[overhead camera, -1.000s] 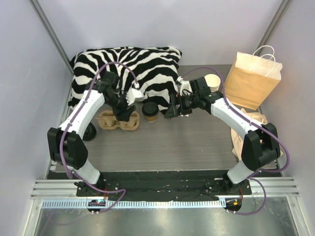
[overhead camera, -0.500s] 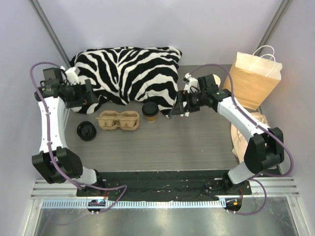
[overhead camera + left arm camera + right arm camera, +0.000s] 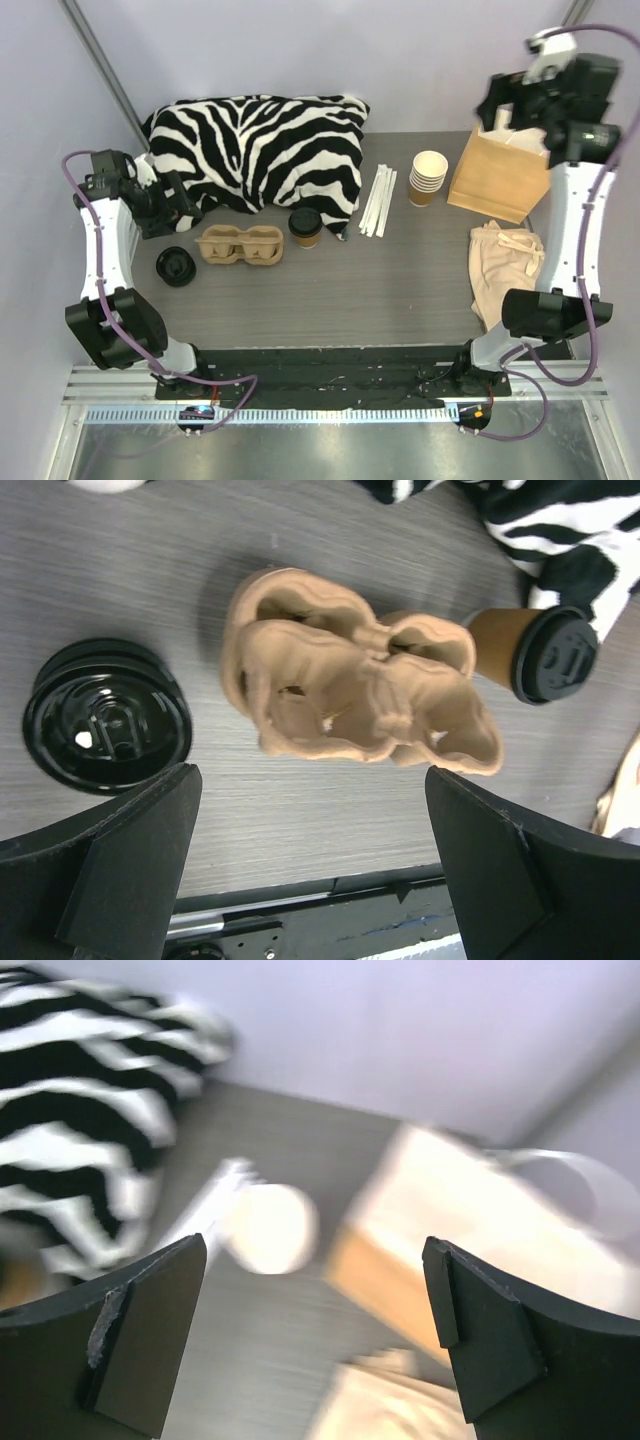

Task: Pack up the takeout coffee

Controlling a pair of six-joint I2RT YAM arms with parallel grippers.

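Paper takeout coffee [image 3: 306, 227], centre frame, looks light and crushable; best gripped gently around its middle. Left gripper [image 3: 310, 780] and right gripper [image 3: 315, 1250]: fingers spread, empty.

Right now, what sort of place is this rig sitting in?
Probably a staged lab test cell, not a real café: plain walls box in a small grey table, an aluminium rail runs along its near edge, and the takeout coffee, cup carrier and paper bag look like laid-out props.

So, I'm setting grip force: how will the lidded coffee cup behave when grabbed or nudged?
The lidded cup stands upright, so a high nudge may tip it. Its paper wall probably dents under a hard squeeze.
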